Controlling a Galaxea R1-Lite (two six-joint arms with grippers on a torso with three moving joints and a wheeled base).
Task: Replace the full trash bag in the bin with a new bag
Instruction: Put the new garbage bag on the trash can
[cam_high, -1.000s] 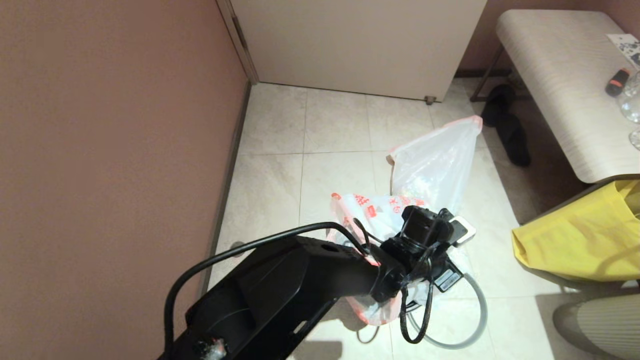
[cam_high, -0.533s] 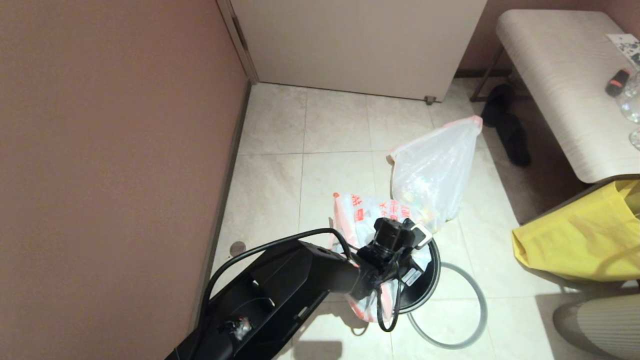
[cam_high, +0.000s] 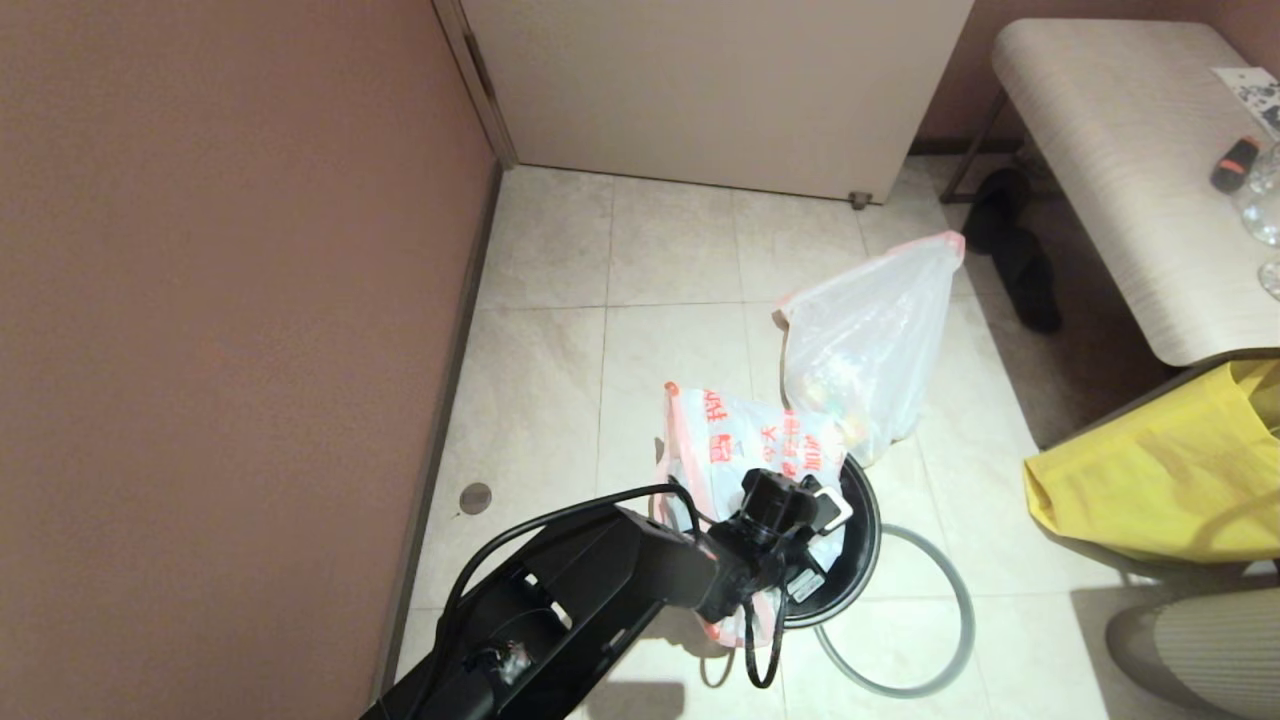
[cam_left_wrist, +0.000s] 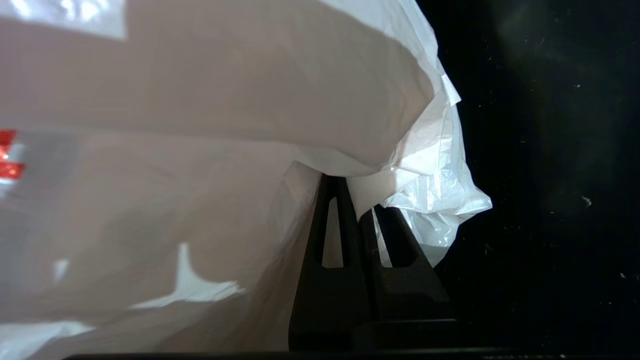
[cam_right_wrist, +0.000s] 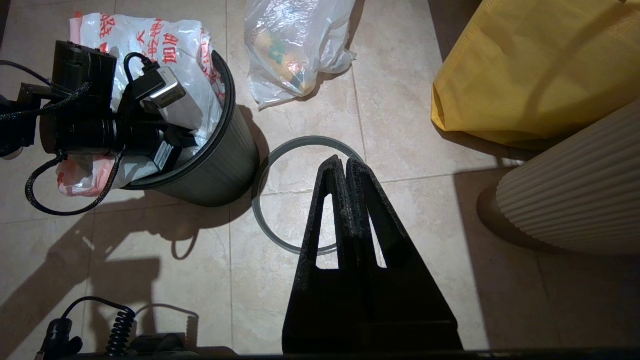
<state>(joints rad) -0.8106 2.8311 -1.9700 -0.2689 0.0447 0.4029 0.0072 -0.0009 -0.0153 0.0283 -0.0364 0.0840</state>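
- My left gripper (cam_left_wrist: 357, 200) is out of sight from my head, sunk behind my own wrist and the new bag (cam_high: 745, 445); only my wrist camera shows its fingers pressed together on a fold of that plastic.
- The bin (cam_high: 858, 560) shows me just a dark arc of rim; my arm and the bag cover the rest.
- The grey hoop (cam_high: 945, 640) is partly hidden behind the bin.
- In the full trash bag (cam_high: 870, 350) I see coloured blurs through the film, but cannot tell what they are.
- The yellow bag (cam_high: 1160, 480) is cut off at the picture's right edge.
- My right gripper (cam_right_wrist: 346, 167) is outside my head view.
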